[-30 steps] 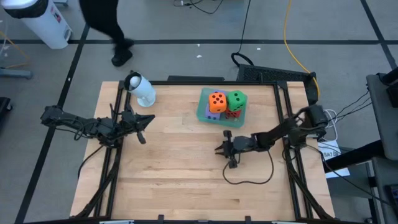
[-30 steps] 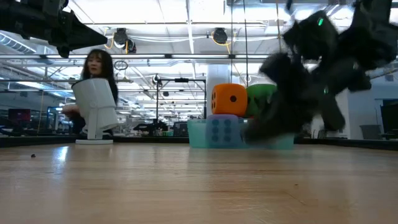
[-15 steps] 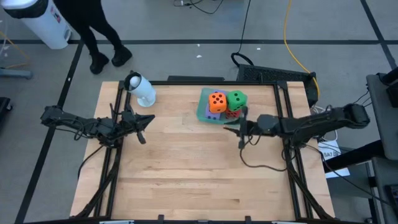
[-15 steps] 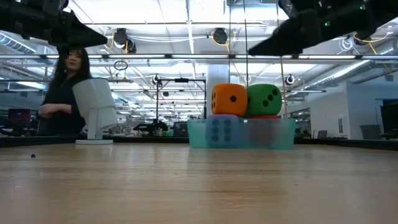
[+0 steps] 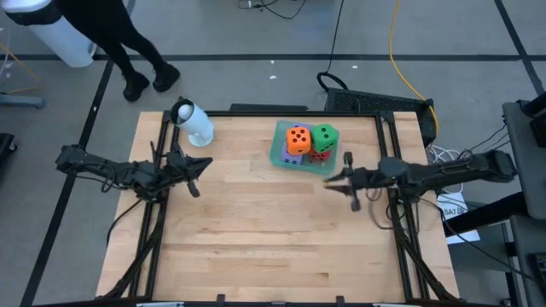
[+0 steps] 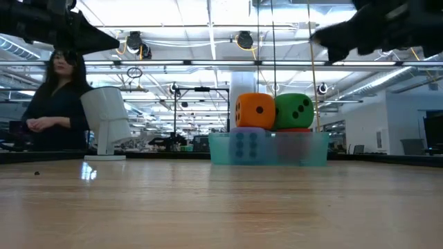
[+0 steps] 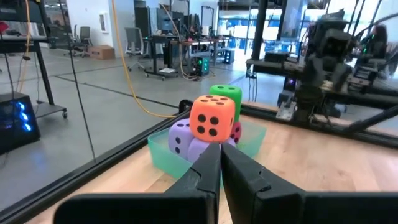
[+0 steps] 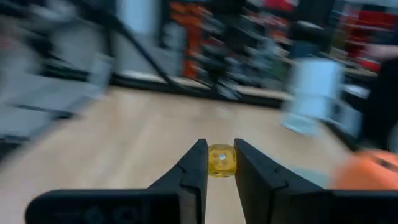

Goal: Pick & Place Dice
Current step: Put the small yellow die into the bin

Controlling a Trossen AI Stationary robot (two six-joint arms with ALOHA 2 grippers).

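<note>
From above: a teal tray [image 5: 280, 155] at the table's far edge holds my stacked dice [image 5: 310, 141], a white device [image 5: 195, 124] to its left. Low: orange beside green on top. My left gripper [image 7: 220, 163] is pressed together; my right gripper [image 8: 220, 163] pinches a small yellow die [image 8: 221, 160]

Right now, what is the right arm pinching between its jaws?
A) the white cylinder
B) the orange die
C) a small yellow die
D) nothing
C: the right wrist view shows a small yellow die clamped between the right gripper's two dark jaws.
</note>
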